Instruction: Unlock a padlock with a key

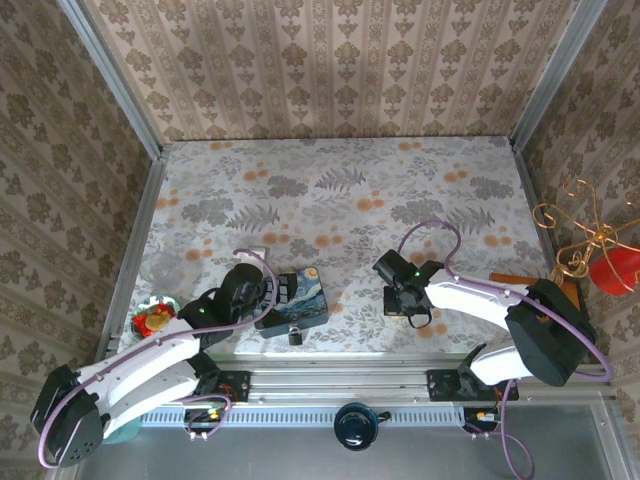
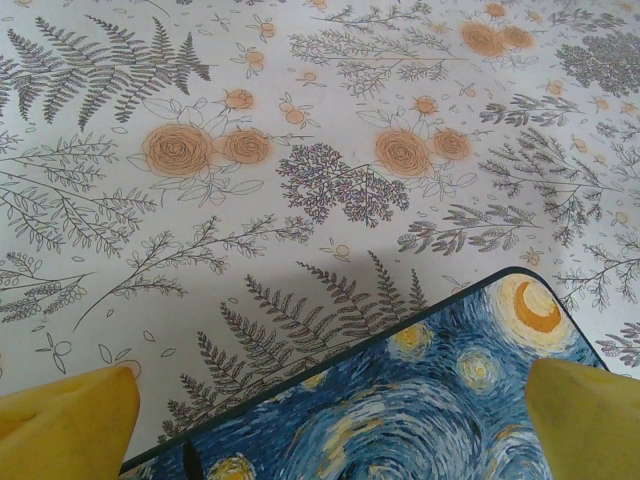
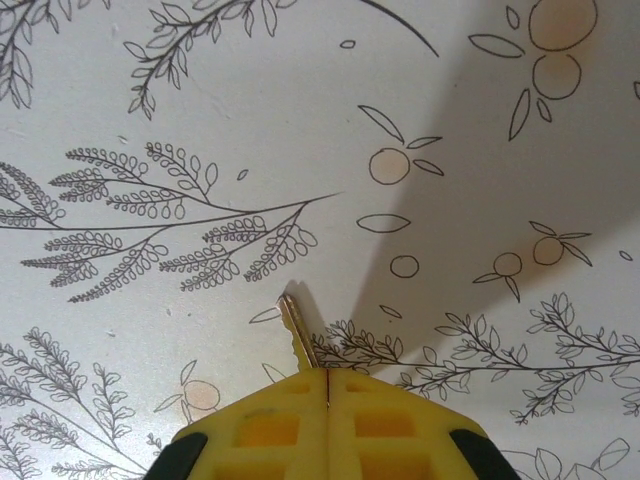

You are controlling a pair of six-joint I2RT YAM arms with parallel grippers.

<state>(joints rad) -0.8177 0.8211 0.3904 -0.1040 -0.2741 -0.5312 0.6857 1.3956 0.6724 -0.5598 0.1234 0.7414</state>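
R gripper [image 3: 328, 378] is clamped hard on the key [image 3: 297, 335]. The pads meet w/ no gap, and the blade pokes out past the tips along the finger axis, leaning a touch to their left. The blade tip sits low over the table [image 3: 200, 90]; can't tell if it touches.

The padlock [image 1: 296, 335] lies well off to the left of the R fingers and a bit back toward the bases. It hangs by its shackle at the middle of the tin's front side. The keyhole is prob. on the opposite, lower end (too small to confirm). If so, the blade axis is way off and needs a big turn before any insertion.

L gripper [image 2: 330, 400] is spread wide w/ nothing held, its fingers straddling a corner of the tin. The padlock is close behind them and to their right, so the L arm is much nearer to it. My guess is L has to hold or pin the padlock first.

Room: there's bare table between the R fingers and the padlock, so the sideways run is free. It gets tight at the padlock itself, w/ the tin on its far side and the table's near edge just behind it. A low approach from the near side looks cramped.
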